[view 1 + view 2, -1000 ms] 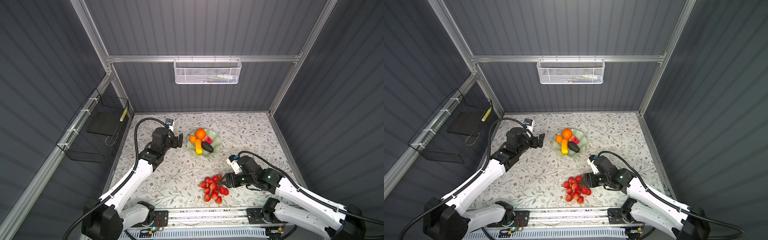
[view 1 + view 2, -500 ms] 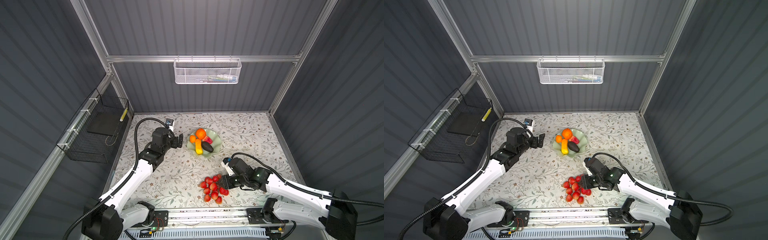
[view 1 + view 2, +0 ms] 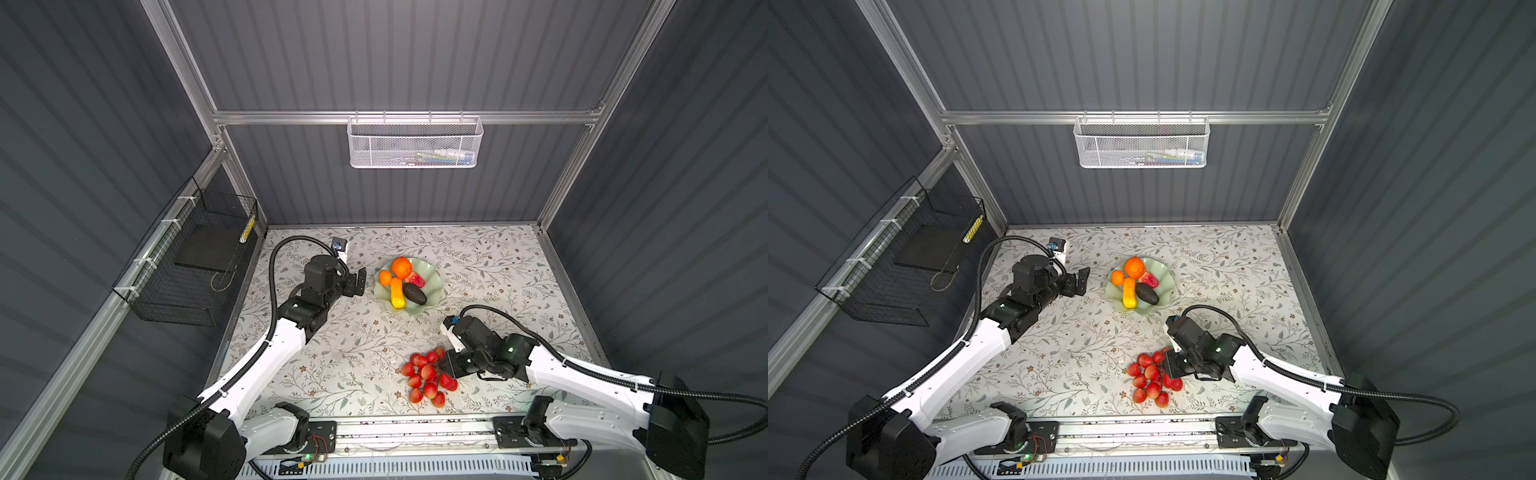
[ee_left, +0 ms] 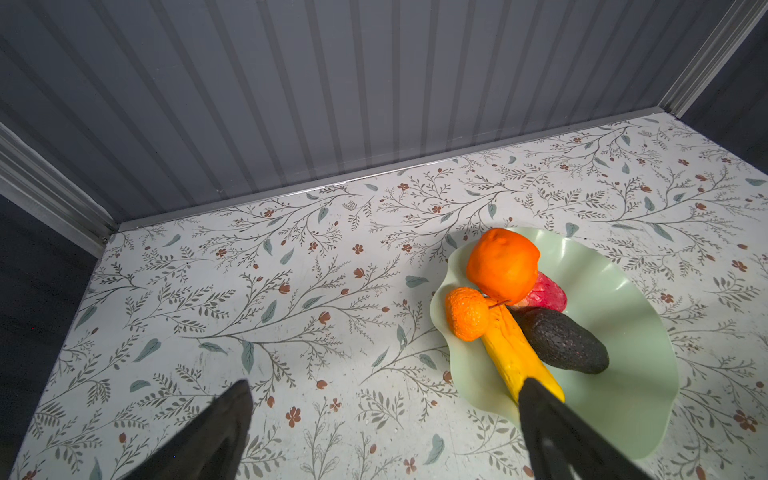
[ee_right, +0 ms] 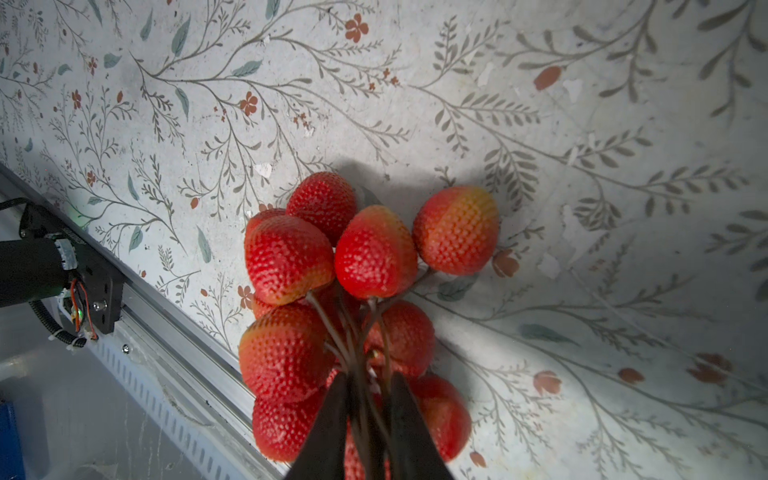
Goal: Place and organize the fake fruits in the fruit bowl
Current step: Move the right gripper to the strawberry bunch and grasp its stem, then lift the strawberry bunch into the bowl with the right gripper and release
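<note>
The pale green fruit bowl holds a large orange, a small orange, a yellow elongated fruit, a dark avocado-like fruit and a pinkish-red fruit. My left gripper hangs open just left of the bowl, holding nothing. The bunch of small red fruits lies on the table near the front edge. My right gripper is at its right side, shut on the bundle of brown stems.
A white mesh basket hangs on the back wall. On the left wall is a black wire basket. The metal front rail runs close to the bunch. Grey walls enclose the floral table.
My right gripper has moved left into the bunch and closed on its stems. The left arm and the fruits in the bowl have not moved.
</note>
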### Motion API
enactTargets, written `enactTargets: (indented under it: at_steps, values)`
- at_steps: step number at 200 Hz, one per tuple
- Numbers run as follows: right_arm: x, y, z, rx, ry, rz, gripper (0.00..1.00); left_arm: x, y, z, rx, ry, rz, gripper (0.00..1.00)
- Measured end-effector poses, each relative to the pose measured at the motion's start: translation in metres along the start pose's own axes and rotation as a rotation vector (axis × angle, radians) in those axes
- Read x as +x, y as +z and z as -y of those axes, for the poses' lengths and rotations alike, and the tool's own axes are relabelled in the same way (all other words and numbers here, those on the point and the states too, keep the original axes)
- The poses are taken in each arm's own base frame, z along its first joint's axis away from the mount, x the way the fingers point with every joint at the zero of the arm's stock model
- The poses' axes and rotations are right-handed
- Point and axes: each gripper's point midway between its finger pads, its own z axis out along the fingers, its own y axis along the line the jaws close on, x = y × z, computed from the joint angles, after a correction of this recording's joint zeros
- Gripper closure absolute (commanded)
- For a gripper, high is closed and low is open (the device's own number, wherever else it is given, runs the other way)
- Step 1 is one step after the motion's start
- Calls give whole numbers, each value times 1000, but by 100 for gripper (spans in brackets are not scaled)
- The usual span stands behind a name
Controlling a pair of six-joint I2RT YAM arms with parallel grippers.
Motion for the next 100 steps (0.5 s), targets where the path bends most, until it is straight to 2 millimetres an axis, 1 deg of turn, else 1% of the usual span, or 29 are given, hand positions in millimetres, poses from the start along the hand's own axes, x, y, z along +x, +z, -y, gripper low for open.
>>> enactTargets:
  at_steps: [31,57,71,83,100]
  values:
    - [-4,-5,-3,1,-12,7,93,0,0,0,0,0,0,0]
    - [-13,-15,-11,-9,-25,20,95,0,0,0,0,0,0,0]
    - [-23,-27,-20,-26,-43,44,97,0,0,0,0,0,0,0]
    - [-35,-41,-32,-51,-67,78,97,0,0,0,0,0,-1,0]
    - [-59,-65,-52,-97,-105,143,97,1,0,0,0,0,-3,0]
